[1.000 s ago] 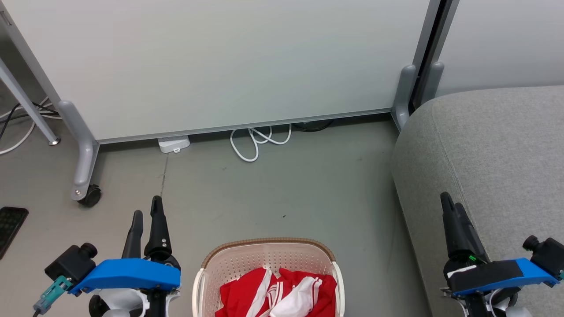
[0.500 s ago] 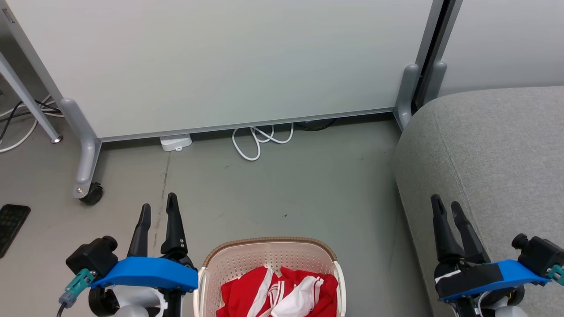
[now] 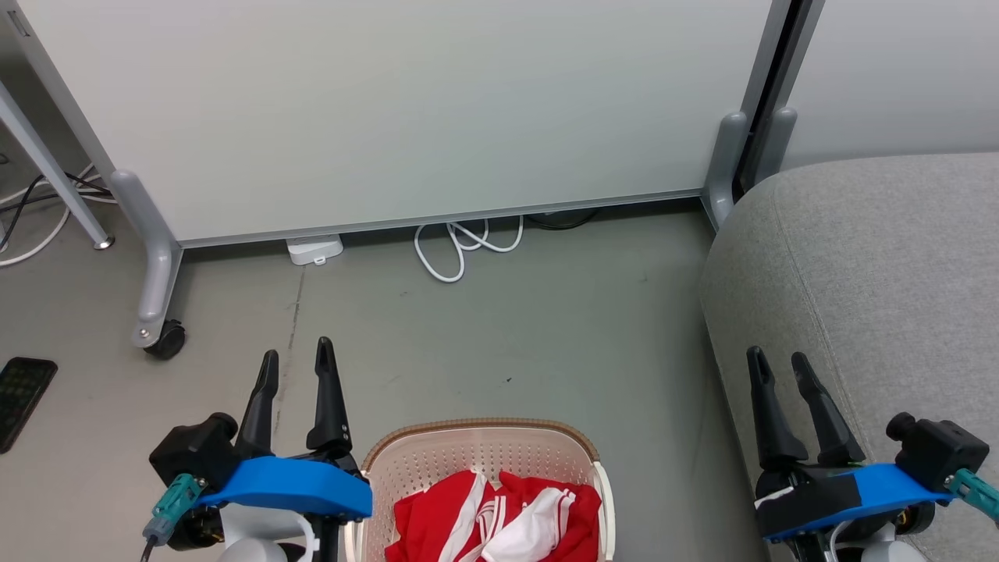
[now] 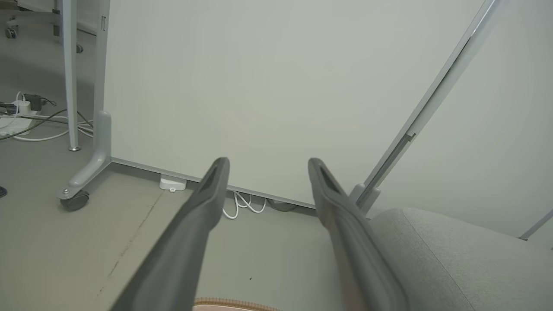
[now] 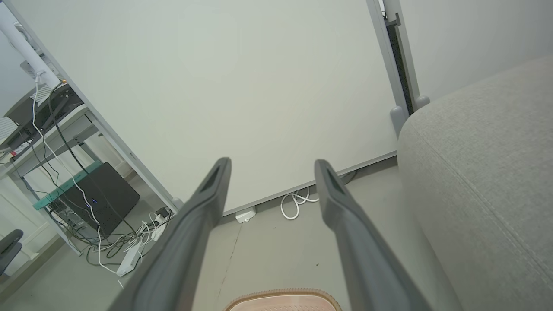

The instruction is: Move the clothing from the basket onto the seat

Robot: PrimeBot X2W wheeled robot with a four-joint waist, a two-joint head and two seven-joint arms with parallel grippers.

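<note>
Red clothing (image 3: 493,523) with white stripes lies bunched in the cream basket (image 3: 414,468) at the bottom middle of the head view; its brown rim (image 5: 283,298) peeks into both wrist views. The light-grey seat (image 3: 882,273) fills the right side. My left gripper (image 3: 296,357) hangs open just left of the basket, fingers pointing away from me, nothing between them. My right gripper (image 3: 776,365) is open too, hovering over the seat's left edge, right of the basket. In the wrist views the left gripper (image 4: 267,163) and right gripper (image 5: 272,165) both stand wide apart and empty.
A white partition panel (image 3: 406,109) on castor feet (image 3: 165,337) stands behind the floor area. A white cable loop (image 3: 460,246) and a small white box (image 3: 314,250) lie at its base. A dark phone (image 3: 19,390) lies on the floor at left. A desk with cables (image 5: 56,181) stands further left.
Both grippers have shifted inward toward the basket, and the right one has turned so both fingers show apart. The camera view has drifted slightly.
</note>
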